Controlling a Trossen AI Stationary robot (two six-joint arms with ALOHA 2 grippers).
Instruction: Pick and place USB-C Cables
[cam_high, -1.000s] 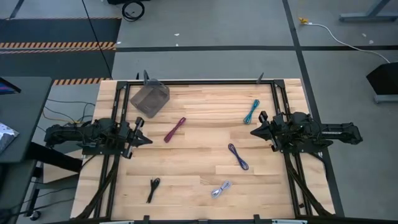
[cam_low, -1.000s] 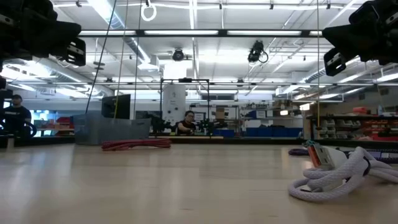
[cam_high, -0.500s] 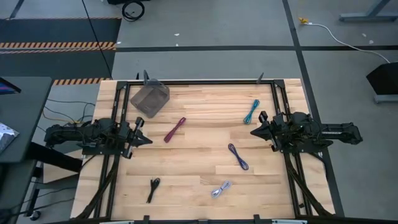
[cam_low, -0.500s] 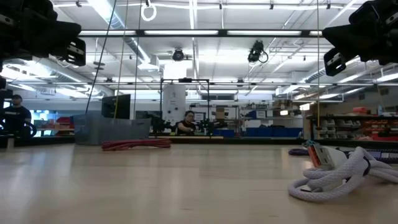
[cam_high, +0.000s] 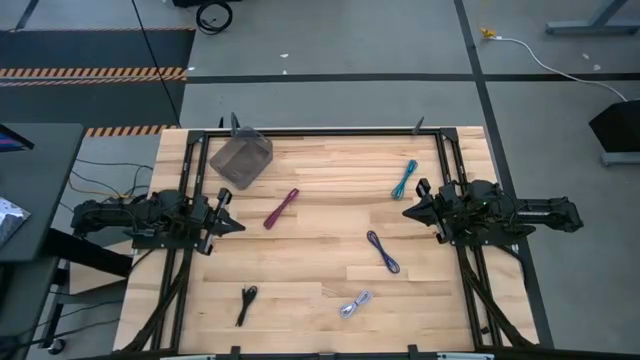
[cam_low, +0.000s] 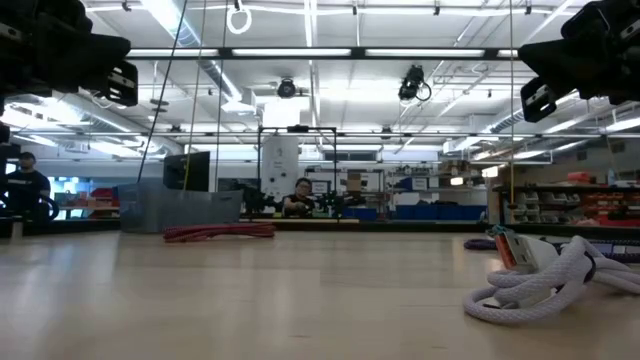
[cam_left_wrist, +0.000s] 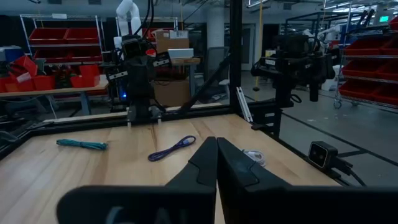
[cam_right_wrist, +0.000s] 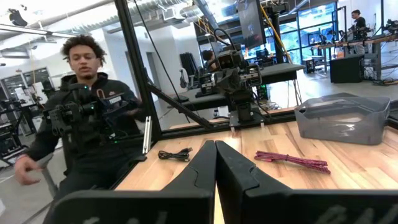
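so nothing's done: five cables (cam_high: 281, 209) lie loose round the table, bin (cam_high: 241, 160) at 11 o'clock empty; left gripper (cam_high: 226, 212) & right gripper (cam_high: 412, 212) both closed, holding nothing.

— Where is the left gripper (cam_high: 232, 212)?
— At the left edge of the surface, raised, pointing inward, jaws pressed together.
— And the right gripper (cam_high: 410, 212)?
— Mirrored at the right edge, also raised, facing the left one, jaws closed too.
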